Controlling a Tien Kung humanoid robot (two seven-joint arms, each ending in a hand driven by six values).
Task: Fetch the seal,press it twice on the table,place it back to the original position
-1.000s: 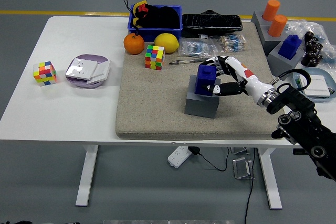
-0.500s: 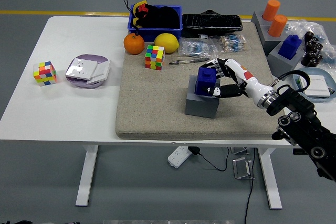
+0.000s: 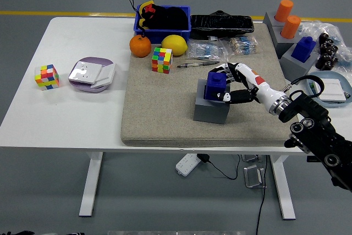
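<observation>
The seal (image 3: 215,85) is a blue block with a knob on top. It stands on a grey base block (image 3: 211,109) in the middle of the beige felt mat (image 3: 159,119). My right hand (image 3: 230,83) comes in from the right and its fingers are wrapped around the seal's right side, thumb in front. The seal still rests on the grey block. My left arm is not in view.
On the mat's far side are a colour cube (image 3: 161,60), an orange (image 3: 140,47), a lemon (image 3: 174,44), a pen (image 3: 192,65) and a blue bin (image 3: 163,19). More seals on grey blocks (image 3: 302,49) stand at right. A second cube (image 3: 47,76) and a purple-white box (image 3: 92,74) lie at left.
The seal, held in my right hand, has shifted slightly down on the grey block. My hand moved a little with it.
</observation>
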